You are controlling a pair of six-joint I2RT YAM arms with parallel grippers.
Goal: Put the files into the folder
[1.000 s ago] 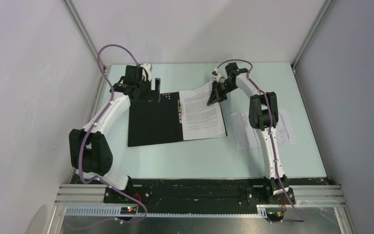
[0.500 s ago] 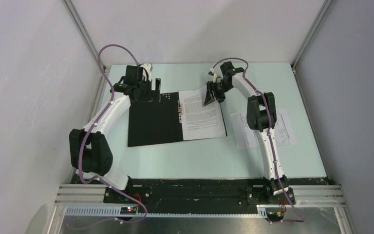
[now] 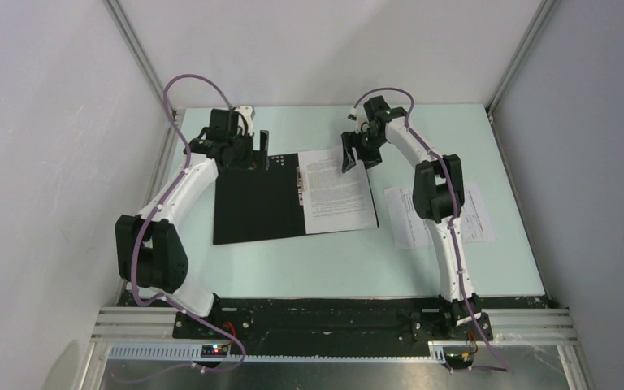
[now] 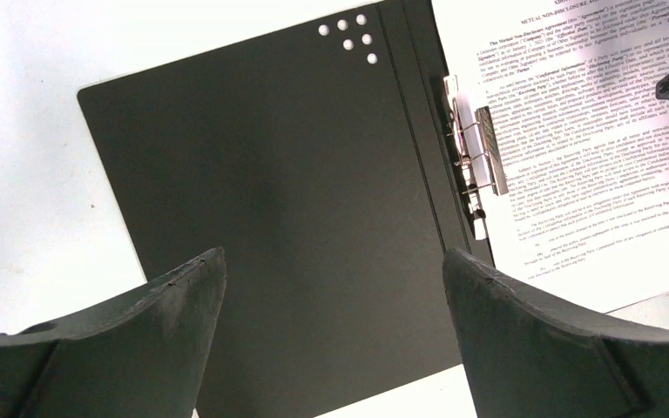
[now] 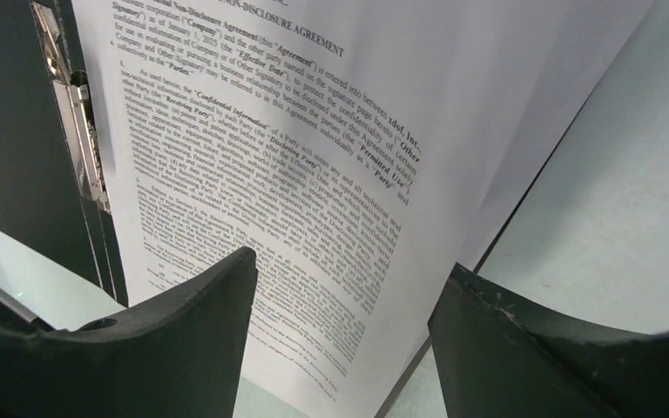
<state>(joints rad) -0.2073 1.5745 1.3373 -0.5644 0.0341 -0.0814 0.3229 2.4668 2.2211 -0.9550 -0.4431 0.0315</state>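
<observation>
The folder [image 3: 256, 203] lies open on the table, black inside up, with a metal clip [image 4: 479, 157] along its spine. One sheet of the files [image 3: 337, 191] lies on the folder's right half, its far right corner still curled up, its printed text [image 5: 296, 131] facing up. More files [image 3: 479, 219] lie on the table to the right, partly under the right arm. My right gripper [image 3: 349, 154] hovers open over that sheet's far edge, and nothing is between its fingers [image 5: 348, 261]. My left gripper [image 3: 262, 145] hangs open above the far edge of the folder's left half [image 4: 270, 174], empty.
The pale green table [image 3: 309, 268] is walled at the back and on both sides. The right arm's elbow [image 3: 435, 191] stands over the loose sheets. The arm bases sit on a rail [image 3: 333, 321] at the near edge.
My right gripper has opened and let go of the sheet's raised corner. The sheet now lies on the folder, that corner still curled up, and the gripper has turned almost in place. The left arm has not moved.
</observation>
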